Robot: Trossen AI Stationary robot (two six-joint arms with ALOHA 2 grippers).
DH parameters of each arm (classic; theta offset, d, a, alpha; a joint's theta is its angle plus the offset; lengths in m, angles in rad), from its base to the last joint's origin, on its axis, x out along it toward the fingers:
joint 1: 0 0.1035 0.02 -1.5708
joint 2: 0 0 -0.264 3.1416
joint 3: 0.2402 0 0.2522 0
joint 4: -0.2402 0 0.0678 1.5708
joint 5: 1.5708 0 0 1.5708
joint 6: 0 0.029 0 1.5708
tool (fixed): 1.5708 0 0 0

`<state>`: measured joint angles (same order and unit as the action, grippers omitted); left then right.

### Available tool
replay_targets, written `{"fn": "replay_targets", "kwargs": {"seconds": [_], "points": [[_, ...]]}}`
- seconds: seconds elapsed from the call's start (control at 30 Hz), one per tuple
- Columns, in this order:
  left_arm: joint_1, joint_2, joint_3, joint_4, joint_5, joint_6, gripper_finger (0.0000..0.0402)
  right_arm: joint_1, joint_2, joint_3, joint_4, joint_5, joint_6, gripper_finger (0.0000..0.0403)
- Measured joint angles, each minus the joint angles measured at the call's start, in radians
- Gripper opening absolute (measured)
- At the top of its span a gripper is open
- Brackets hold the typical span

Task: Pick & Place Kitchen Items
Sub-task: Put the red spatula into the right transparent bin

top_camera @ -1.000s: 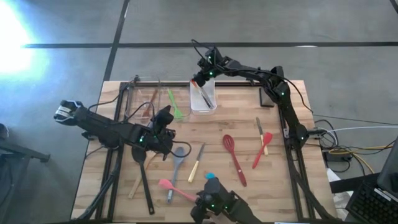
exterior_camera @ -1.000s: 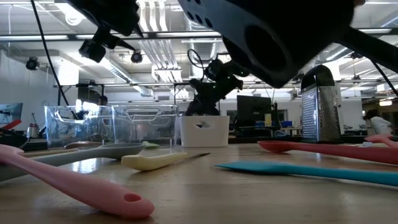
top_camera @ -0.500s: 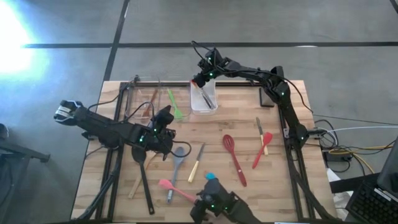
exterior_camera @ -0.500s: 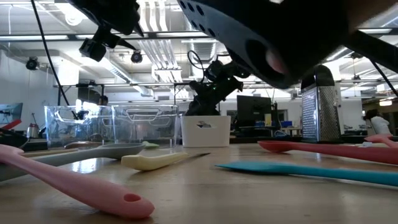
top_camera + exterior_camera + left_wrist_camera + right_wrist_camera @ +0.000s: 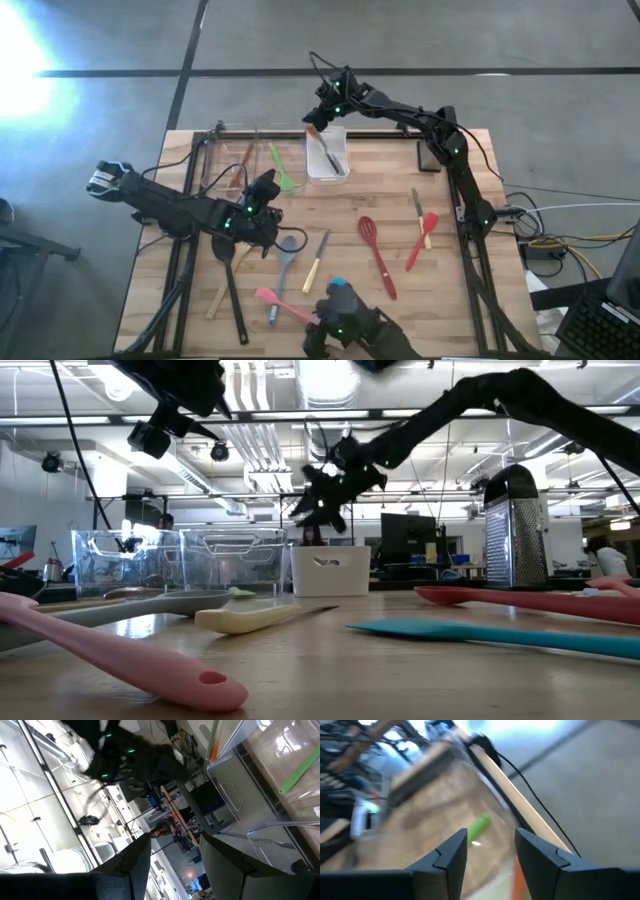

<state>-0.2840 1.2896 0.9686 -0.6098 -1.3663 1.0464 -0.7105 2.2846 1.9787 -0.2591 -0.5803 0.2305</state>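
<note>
Right now the right gripper (image 5: 322, 113) hangs over the white bin (image 5: 327, 155) at the far edge of the bench, its fingers (image 5: 451, 860) apart with nothing between them; a dark-handled utensil (image 5: 331, 154) lies inside the bin just below. The left gripper (image 5: 262, 200) sits high toward the left side of the bench, fingers (image 5: 134, 864) also parted and empty, above a black spoon (image 5: 232, 280) and a grey spatula (image 5: 285, 262). Beside the white bin, two clear bins hold a green utensil (image 5: 281, 168) and a wooden one (image 5: 246, 158). So I'd judge a few items are put away and most remain: the red slotted spatula (image 5: 377, 253), red spatula (image 5: 422, 238), pink spatula (image 5: 282, 303), cream-handled knife (image 5: 317, 260) and others lie loose across the middle and near edge.
</note>
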Motion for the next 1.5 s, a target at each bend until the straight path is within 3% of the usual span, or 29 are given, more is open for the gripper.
{"fn": "replay_targets", "kwargs": {"seconds": [0.13,0.37,0.57,0.77,0.97,1.07,1.33,1.5], "points": [[0.000,0.000,-0.005,0.000,0.007,-0.004,0.0172,0.010,-0.087,0.012,0.002,-0.070,-0.031,0.0170],[0.000,0.000,-0.004,0.000,0.065,-0.100,0.0172,0.079,-0.255,0.004,-0.134,-0.066,-0.152,0.0151],[0.000,-0.058,-0.006,-0.004,0.229,-0.294,0.0172,0.197,-0.385,-0.038,-0.345,0.075,-0.282,0.0119],[-0.001,-0.177,-0.007,-0.004,0.441,-0.523,0.0172,0.313,-0.511,-0.188,-0.361,0.134,-0.269,0.0083],[-0.011,-0.303,-0.007,-0.033,0.693,-0.785,0.0172,0.428,-0.657,-0.407,-0.360,0.291,-0.138,0.0034],[-0.023,-0.350,-0.012,-0.036,0.767,-0.858,0.0172,0.496,-0.755,-0.523,-0.335,0.368,-0.075,0.0013],[-0.078,-0.449,-0.083,-0.027,0.727,-1.000,0.0172,0.737,-1.010,-0.823,-0.097,0.685,0.031,0.0008],[-0.105,-0.504,-0.180,0.074,0.691,-1.038,0.0172,0.869,-1.118,-0.982,0.089,0.857,0.055,0.0008]]}}
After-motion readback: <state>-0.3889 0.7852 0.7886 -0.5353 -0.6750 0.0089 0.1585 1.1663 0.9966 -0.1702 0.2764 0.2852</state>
